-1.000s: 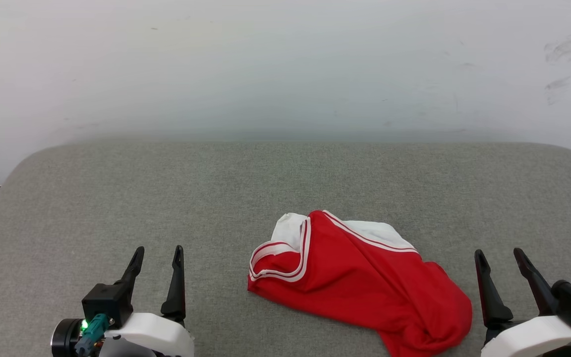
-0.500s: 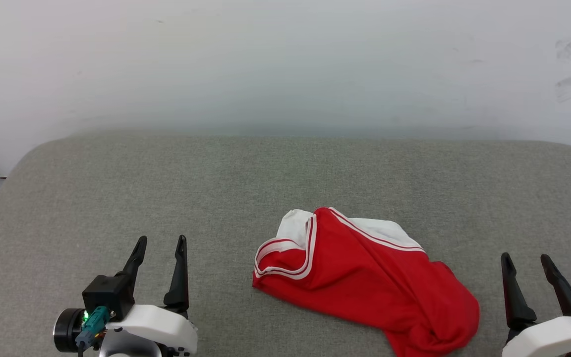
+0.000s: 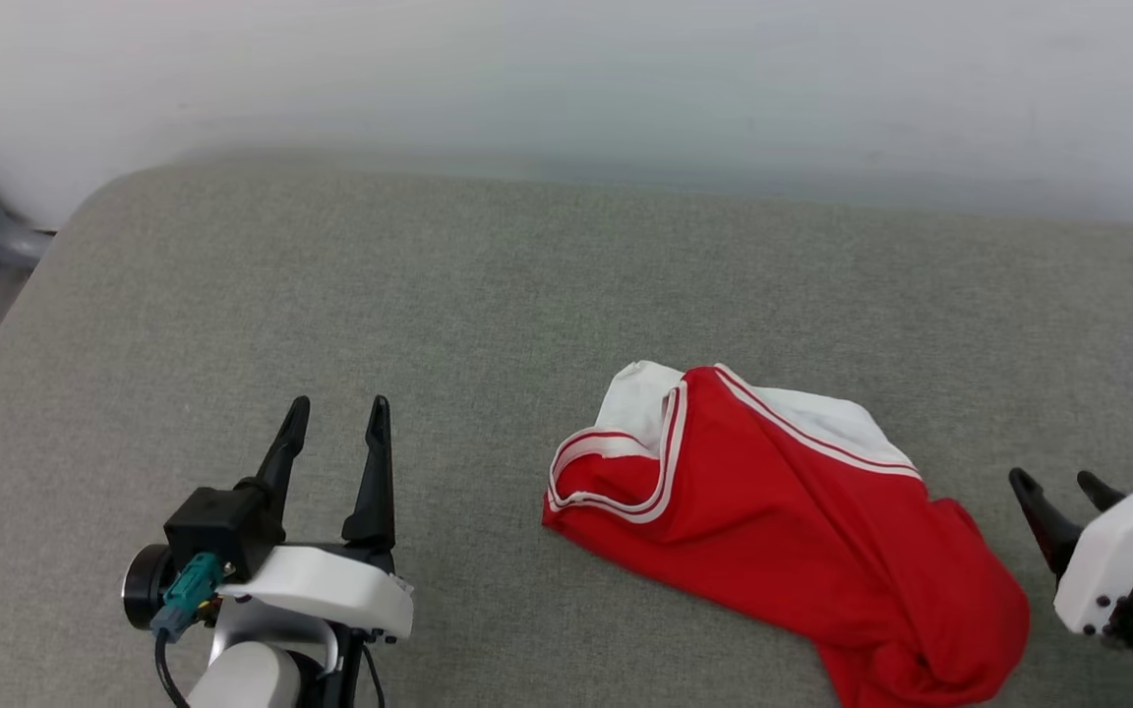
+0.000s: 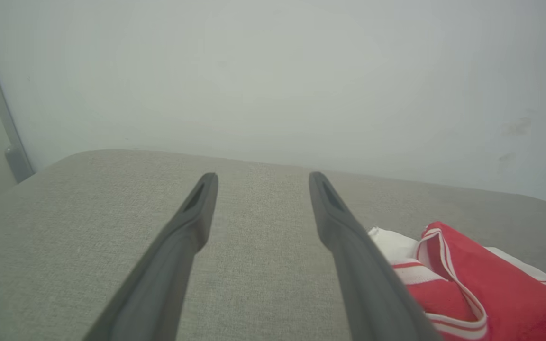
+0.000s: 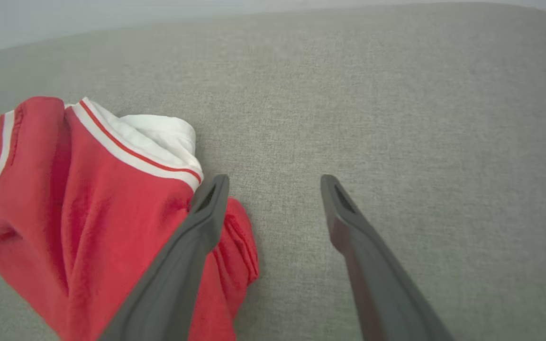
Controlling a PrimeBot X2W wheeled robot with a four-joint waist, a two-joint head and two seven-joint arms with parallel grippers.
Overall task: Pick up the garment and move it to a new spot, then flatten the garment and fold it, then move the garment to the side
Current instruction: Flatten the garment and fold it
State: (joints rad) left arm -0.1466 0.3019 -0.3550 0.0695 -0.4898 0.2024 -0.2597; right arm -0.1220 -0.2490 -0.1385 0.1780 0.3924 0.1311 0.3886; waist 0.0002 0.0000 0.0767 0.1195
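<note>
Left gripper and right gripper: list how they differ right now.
The left gripper stands over bare grey cushion, apart from the garment; the right gripper sits close beside its crumpled red end. The left gripper's fingers show full length in the head view; the right gripper's are partly hidden by its white casing. Both are open, holding nothing.

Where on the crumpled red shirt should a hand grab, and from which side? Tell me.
Take the garment by its bunched red end nearest the right hand, coming down from that right side. There the cloth heaps into thick folds off the grey cushion, so its open jaws can likely pinch it; the flatter middle offers little.
</note>
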